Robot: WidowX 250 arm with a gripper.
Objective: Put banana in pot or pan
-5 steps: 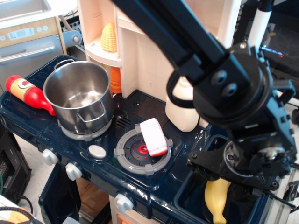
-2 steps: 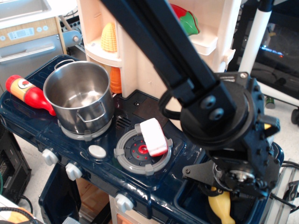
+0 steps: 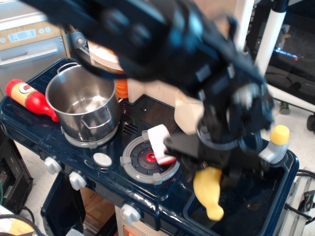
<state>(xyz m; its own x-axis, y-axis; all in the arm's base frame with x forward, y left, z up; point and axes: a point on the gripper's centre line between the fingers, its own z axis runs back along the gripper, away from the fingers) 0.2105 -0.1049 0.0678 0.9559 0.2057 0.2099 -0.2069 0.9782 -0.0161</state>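
The yellow banana hangs from my gripper, lifted above the left edge of the dark blue sink at the lower right. The gripper is blurred by motion; it appears shut on the banana's upper end, which is hidden under the fingers. The shiny steel pot stands empty on the left burner, well to the left of the gripper.
A white and red block lies on the grey burner ring. A red ketchup bottle lies left of the pot. A yellow-capped grey faucet stands behind the sink. A cream jug stands behind the gripper.
My arm has swung left and up. The banana has risen out of the sink and moved left with the gripper.
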